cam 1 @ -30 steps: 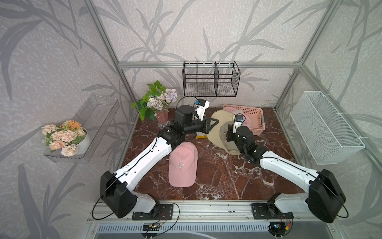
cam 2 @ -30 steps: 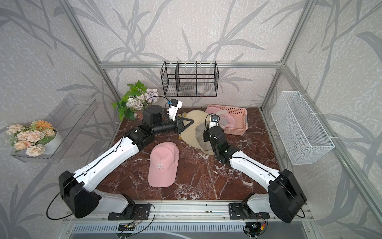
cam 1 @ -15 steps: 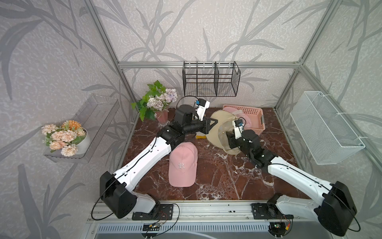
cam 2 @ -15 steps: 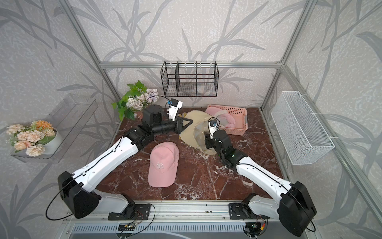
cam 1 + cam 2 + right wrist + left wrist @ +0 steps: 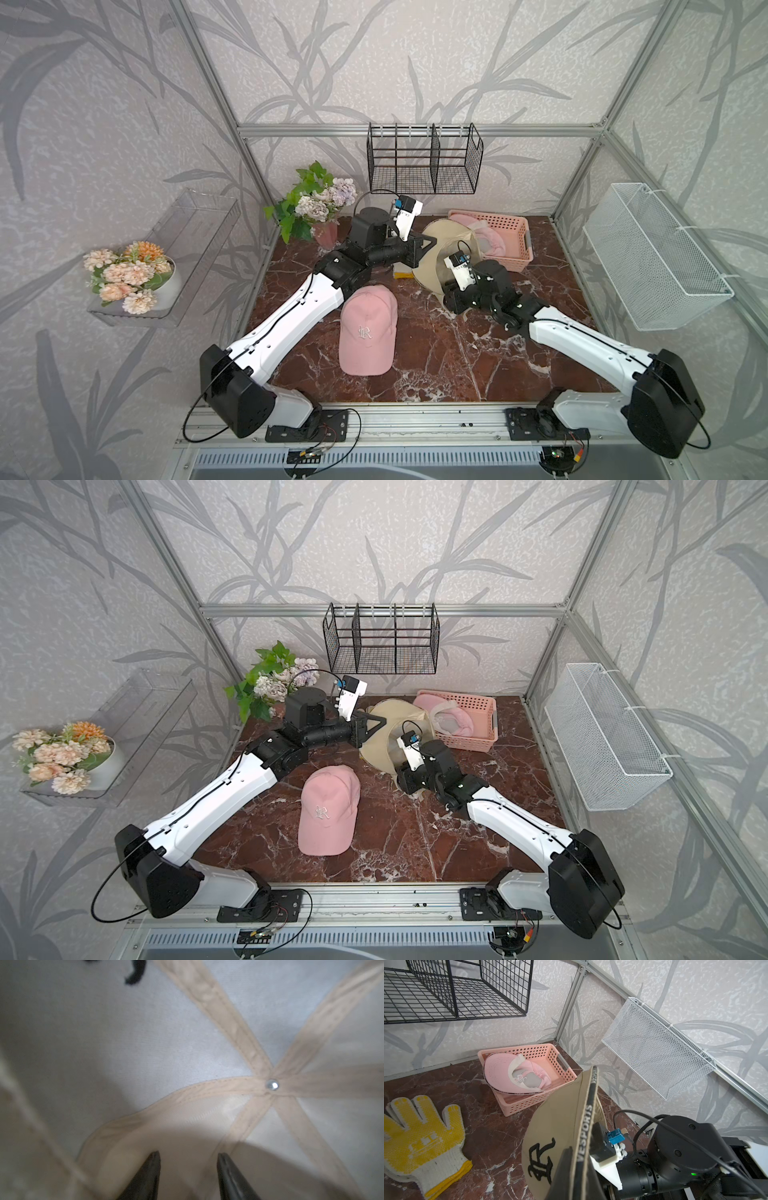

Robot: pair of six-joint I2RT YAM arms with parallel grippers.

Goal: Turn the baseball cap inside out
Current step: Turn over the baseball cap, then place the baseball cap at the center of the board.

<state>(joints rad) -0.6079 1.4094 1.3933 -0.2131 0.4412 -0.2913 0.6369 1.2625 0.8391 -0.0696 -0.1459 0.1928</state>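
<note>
Currently your left fingers (image 5: 562,1176) clamp the tan cap (image 5: 554,1126) by its rim; your right fingers (image 5: 149,1172) stand parted inside the crown, gripping nothing; the turning appears done.

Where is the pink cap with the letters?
In both top views the pink cap lies mid-table beside the left arm, in front of the tan cap.

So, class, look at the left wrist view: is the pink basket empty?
No, a pink cap lies inside the pink basket.
</note>
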